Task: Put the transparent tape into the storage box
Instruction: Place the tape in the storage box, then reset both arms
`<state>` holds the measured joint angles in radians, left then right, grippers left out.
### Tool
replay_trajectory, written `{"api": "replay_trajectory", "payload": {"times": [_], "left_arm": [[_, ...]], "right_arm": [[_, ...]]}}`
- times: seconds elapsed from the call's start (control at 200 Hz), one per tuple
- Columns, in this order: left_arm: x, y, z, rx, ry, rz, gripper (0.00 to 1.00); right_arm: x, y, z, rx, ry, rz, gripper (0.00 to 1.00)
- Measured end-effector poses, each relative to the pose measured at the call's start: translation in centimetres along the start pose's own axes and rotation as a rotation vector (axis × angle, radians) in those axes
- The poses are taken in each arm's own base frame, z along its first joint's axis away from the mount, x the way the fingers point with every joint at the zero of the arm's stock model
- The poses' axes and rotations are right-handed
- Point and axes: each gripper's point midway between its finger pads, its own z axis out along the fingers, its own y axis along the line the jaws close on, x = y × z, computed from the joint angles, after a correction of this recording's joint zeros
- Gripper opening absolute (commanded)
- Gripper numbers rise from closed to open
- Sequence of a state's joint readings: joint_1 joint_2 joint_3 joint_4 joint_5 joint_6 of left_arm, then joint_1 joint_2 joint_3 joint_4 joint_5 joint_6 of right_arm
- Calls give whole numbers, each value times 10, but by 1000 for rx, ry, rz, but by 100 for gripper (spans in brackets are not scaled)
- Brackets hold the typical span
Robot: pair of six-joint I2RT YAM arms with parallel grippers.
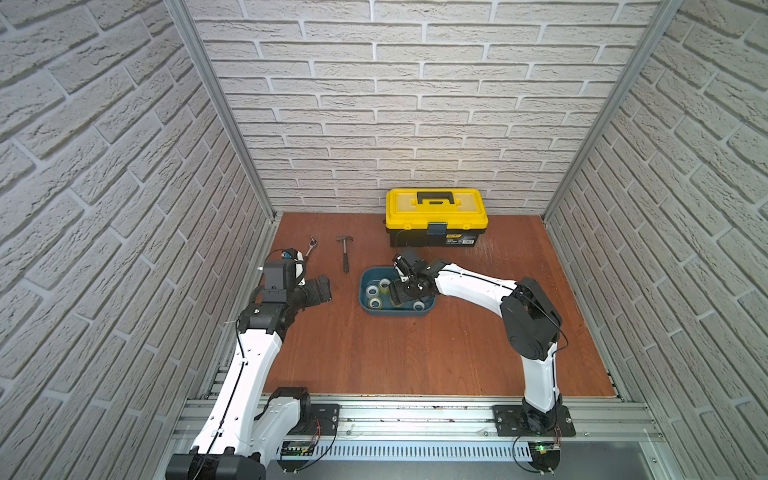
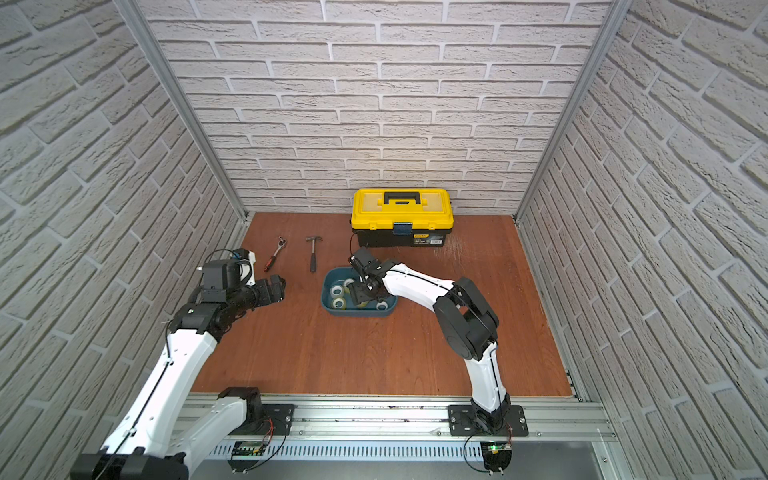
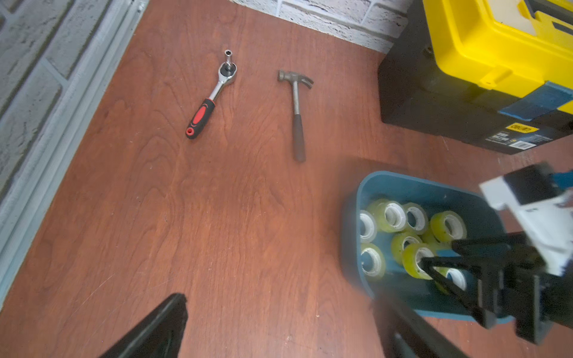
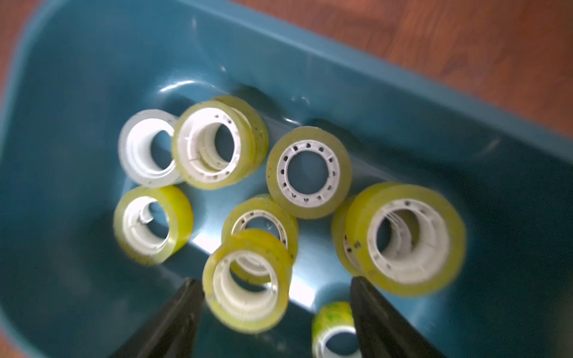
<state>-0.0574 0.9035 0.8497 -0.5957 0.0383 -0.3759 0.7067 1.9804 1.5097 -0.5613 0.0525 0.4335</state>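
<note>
Teal plastic walls of the storage box [image 4: 372, 102] fill the right wrist view, and the transparent tape [image 4: 273, 173] lies inside it: about nine small rolls, most yellow-tinted, one paler and greyer, scattered over the floor of the box, some leaning on their neighbours. The right claw [image 4: 274, 280] hangs over the box with its jaws spread wider than the roll [image 4: 214, 279] that sits between them. That roll is blurred and brushes at most one finger, so I judge it to be loose, not pinched.

The left claw [image 3: 280, 299] is held off to the side above bare tabletop [image 1: 415, 357], jaws wide apart and empty. In both top views no roll shows on the wood. Only a ratchet wrench [image 3: 210, 96], a hammer [image 1: 345, 253] and the closed yellow toolbox [image 1: 436, 208] lie outside the box.

The collecting looks finished or very nearly so. What remains, as far as I can judge, is for the right arm to lift clear.
</note>
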Motion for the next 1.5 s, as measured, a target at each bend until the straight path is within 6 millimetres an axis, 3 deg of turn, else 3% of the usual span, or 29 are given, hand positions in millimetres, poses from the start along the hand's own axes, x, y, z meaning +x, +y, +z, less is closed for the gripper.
{"api": "replay_trajectory", "payload": {"times": [0.155,0.34,0.435,0.635,0.85,1.04,1.27,1.5], "left_arm": [[1,0,-5,-50,-86,60,98],[-5,-15,8,-99,-175,196,98],[-11,-15,20,-144,-220,231,98],[-7,13,50,-279,-276,247,98],[-13,68,61,-403,-333,160,98],[-10,80,68,-419,-375,173,98],[5,91,88,-434,-358,206,98],[12,98,102,-442,-365,220,98]], "right_arm": [[-20,-6,-59,2,-146,-2,100],[-32,-31,-130,76,-341,-5,100],[-23,-55,-153,163,-409,-3,100],[18,-126,-178,386,-474,-2,100],[66,-207,-171,559,-471,58,99],[84,-256,-145,658,-429,104,99],[84,-293,-109,672,-452,174,99],[77,-305,-88,664,-514,177,99]]}}
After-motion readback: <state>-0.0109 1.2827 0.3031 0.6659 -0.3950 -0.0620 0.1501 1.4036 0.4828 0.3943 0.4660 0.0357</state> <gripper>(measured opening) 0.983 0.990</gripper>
